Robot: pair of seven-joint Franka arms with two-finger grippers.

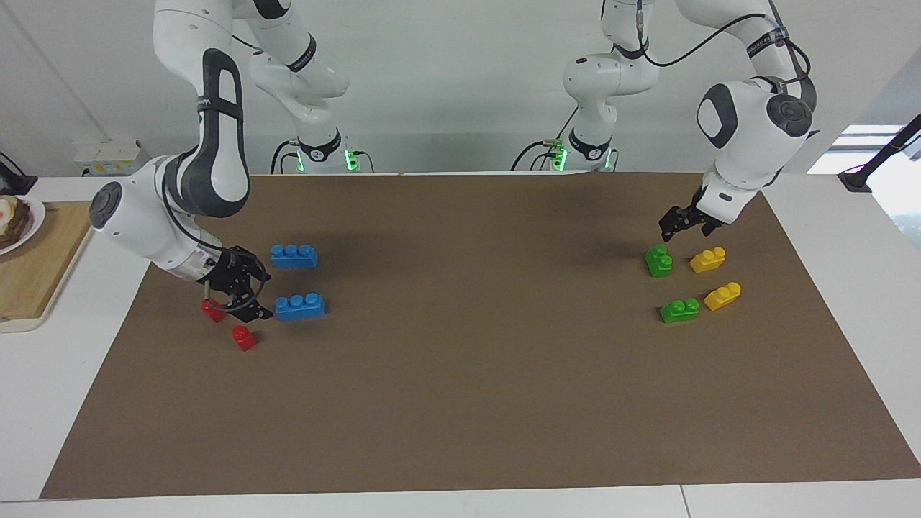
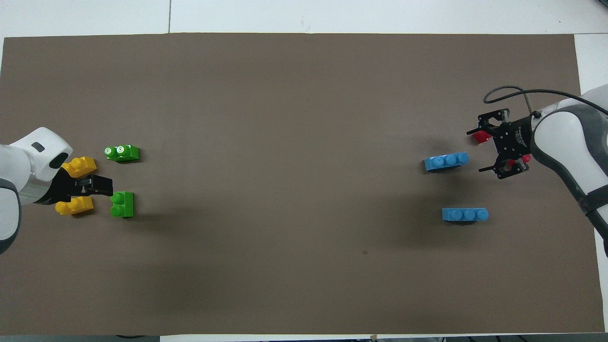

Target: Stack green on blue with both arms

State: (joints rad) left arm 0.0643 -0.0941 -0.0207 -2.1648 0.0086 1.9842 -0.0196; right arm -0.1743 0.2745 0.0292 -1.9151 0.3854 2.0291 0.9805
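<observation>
In the facing view we see a brown mat (image 1: 460,403) covering the table, with the bricks laid out at its two ends. Toward the right arm's end, the right gripper (image 1: 241,295) hangs low over the mat, its jaws apart and empty, just beside the farther blue brick (image 1: 299,307) and over the gap between that brick and a red brick (image 1: 212,311). The nearer blue brick (image 1: 293,256) lies closer to the robots, apart from the gripper, and a second red brick (image 1: 244,337) sits farther out. Toward the left arm's end, the left gripper (image 1: 682,221) hovers well above the mat, near the nearer green brick (image 1: 658,260), not touching it, and we can see its jaws apart and holding nothing. The farther green brick (image 1: 679,310) rests on the mat, each green brick with a yellow brick (image 1: 708,260) or its twin (image 1: 722,296) beside it. In the overhead view the left gripper (image 2: 97,185) comes in between the two yellow bricks (image 2: 79,166) (image 2: 74,206), its tips close to the nearer green brick (image 2: 122,204), while the farther green brick (image 2: 122,153) lies clear of it. The right gripper (image 2: 496,149) covers part of both red bricks (image 2: 480,137) and sits beside the farther blue brick (image 2: 446,161); the nearer blue brick (image 2: 465,214) lies alone on the mat (image 2: 294,118).
</observation>
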